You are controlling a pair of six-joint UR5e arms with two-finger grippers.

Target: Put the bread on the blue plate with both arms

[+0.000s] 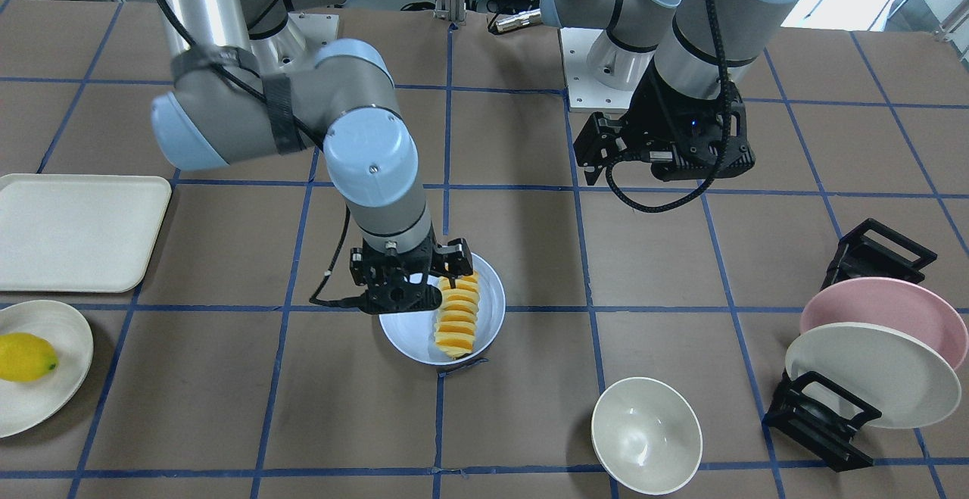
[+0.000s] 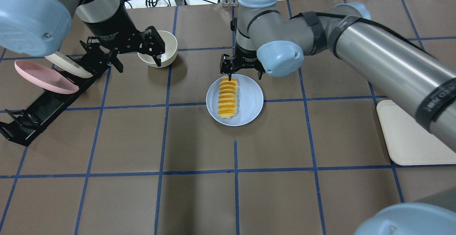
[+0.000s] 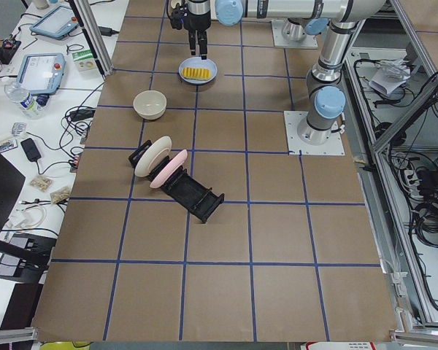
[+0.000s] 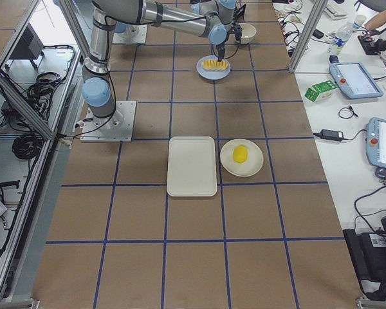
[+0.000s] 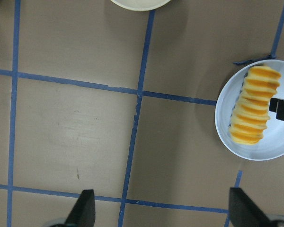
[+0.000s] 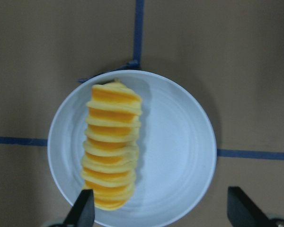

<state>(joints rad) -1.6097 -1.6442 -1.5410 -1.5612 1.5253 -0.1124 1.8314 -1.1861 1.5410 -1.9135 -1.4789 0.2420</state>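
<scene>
The bread (image 2: 227, 97), a ridged yellow and orange loaf, lies lengthwise on the left half of the blue plate (image 2: 251, 101) at the table's middle. My right gripper (image 2: 244, 75) hangs open just above the plate's far rim. One finger is near the bread's far end, and nothing is held. In the right wrist view the bread (image 6: 111, 142) rests on the plate (image 6: 180, 142) between the open fingertips (image 6: 85, 210). My left gripper (image 2: 137, 58) is open and empty, high above the table by the cream bowl. Its wrist view shows the bread (image 5: 253, 118) to the right.
A cream bowl (image 2: 158, 47) stands left of the plate. A black dish rack (image 1: 821, 416) holds a pink plate (image 1: 886, 317) and a cream plate (image 1: 870, 378). A cream tray (image 1: 76, 230) and a lemon (image 1: 26, 357) on a cream plate lie on the right arm's side.
</scene>
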